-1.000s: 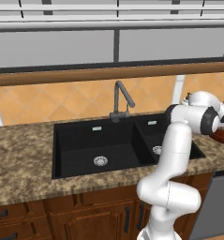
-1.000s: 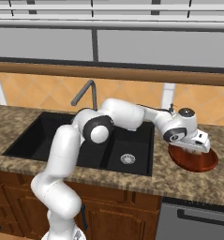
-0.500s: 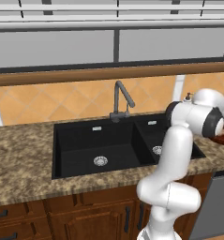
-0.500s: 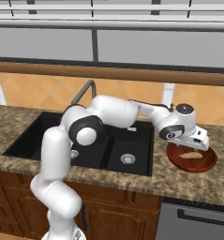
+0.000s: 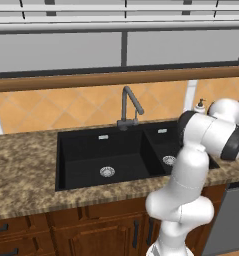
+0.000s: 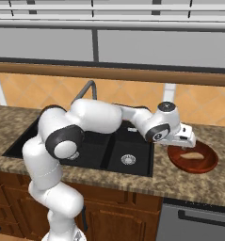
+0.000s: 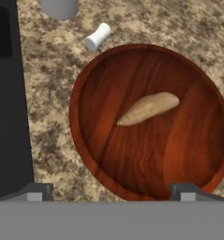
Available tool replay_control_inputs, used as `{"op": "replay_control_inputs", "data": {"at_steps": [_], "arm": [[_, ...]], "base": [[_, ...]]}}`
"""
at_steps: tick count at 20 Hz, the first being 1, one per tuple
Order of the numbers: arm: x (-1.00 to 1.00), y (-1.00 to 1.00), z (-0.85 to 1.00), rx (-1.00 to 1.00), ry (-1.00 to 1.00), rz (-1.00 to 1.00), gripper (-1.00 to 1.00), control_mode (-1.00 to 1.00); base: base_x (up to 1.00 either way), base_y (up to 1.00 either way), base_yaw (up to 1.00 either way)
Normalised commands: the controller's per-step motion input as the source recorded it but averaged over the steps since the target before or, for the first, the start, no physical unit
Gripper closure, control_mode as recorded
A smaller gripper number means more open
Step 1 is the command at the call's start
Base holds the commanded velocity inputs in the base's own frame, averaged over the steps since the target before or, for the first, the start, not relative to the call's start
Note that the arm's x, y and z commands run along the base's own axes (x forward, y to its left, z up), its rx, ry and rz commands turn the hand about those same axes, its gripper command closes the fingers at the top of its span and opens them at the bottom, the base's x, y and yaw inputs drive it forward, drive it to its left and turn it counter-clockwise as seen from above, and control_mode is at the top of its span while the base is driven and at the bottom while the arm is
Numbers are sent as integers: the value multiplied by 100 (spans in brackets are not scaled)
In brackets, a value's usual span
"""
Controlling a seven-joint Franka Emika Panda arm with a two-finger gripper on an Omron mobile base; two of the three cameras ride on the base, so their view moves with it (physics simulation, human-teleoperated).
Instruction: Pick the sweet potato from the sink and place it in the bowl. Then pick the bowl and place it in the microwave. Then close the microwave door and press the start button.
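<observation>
Counter (image 6: 198,186) of speckled brown stone runs along the wall and carries all the things. The black sink (image 6: 109,153) is set into it, with a grey faucet (image 5: 128,107) at its back edge. The white arm (image 6: 100,120) reaches across the sink toward the right end of the counter. The bowl (image 6: 193,164) sits on the counter just right of the sink, about midway between the wall and the front edge. The gripper (image 7: 111,190) hangs above the bowl with its jaws wide apart and nothing between them. The sweet potato (image 7: 148,108) lies inside the bowl, near the middle. A small white bottle (image 7: 98,36) lies on its side on the counter just beside the bowl's rim.
</observation>
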Motion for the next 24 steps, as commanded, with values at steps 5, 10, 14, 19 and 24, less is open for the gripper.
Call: {"op": "replay_control_inputs", "data": {"at_steps": [5,10,14,19,24], "arm": [[11,14,0,0,3,16,-100,-100],[23,5,0,-2,13,11,-100,-100],[21,3,-2,0,6,12,-100,-100],[9,0,-6,0,2,11,-100,-100],[1,0,-27,0,0,8,-100,-100]], "base": [[0,0,0],[0,0,0],[0,0,0],[0,0,0],[0,0,0]]}}
